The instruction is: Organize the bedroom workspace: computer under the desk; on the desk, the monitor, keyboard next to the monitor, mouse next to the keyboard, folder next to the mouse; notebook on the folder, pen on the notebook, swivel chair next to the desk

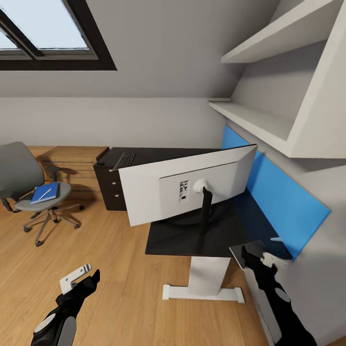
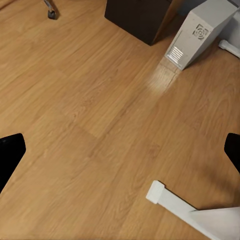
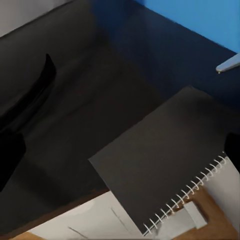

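Note:
The monitor [image 1: 192, 187] stands on the black desk [image 1: 173, 235], its white back toward me. The keyboard [image 1: 126, 159] lies on top of the dark drawers. At the left, the swivel chair [image 1: 24, 178] carries the blue folder [image 1: 45, 193] with the white pen [image 1: 46, 192] on it. A dark spiral notebook [image 3: 165, 165] overhangs the desk's near edge, right under my open right gripper [image 1: 257, 257]. My left gripper [image 1: 85, 275] hangs open over the floor. The computer [image 2: 200, 32] sits on the floor beside the dark drawers [image 2: 137, 17]. The mouse is out of view.
The desk's white leg and foot [image 1: 202, 288] stand on the wooden floor between my arms. A blue panel [image 1: 283, 192] lines the wall behind the desk, with white shelves [image 1: 269, 120] above. A light wooden dresser [image 1: 72, 163] sits behind the chair.

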